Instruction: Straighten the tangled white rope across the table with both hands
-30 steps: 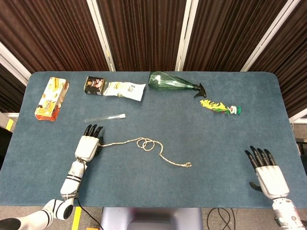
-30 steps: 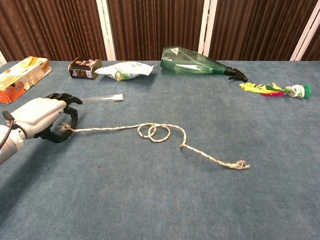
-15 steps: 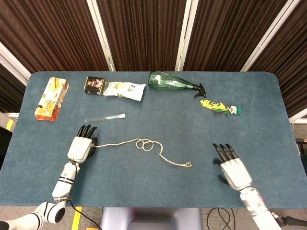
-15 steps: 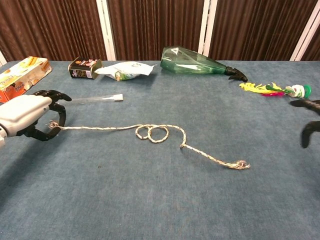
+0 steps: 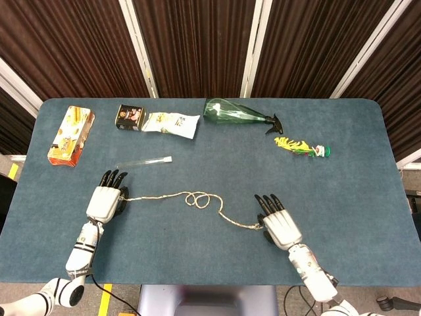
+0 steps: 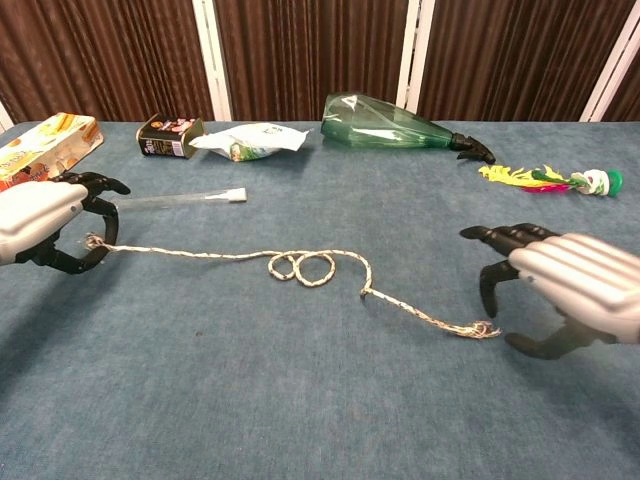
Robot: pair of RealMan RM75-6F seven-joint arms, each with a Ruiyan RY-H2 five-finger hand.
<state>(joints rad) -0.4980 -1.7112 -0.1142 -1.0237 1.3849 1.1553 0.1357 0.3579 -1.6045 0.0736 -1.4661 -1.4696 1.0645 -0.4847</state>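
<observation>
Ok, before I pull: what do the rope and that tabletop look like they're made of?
Rope: looks like twisted natural-fibre or cotton twine, off-white and matte, with visible spiral strands and a frayed knot at the end near the right hand. Table: seems covered in blue felt or short-pile fabric, matte with a fine nap, no glare. The left hand pinches the other end.

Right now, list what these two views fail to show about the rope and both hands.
- Left hand: chest view, the frame's left edge cuts it off. In the head view its own back hides the grip on the white rope.
- Right hand: the head view hides its thumb side under the palm, so contact with the rope's knotted end is unclear. The chest view shows a small gap.
- Double loop: too small to tell whether it is knotted.
</observation>
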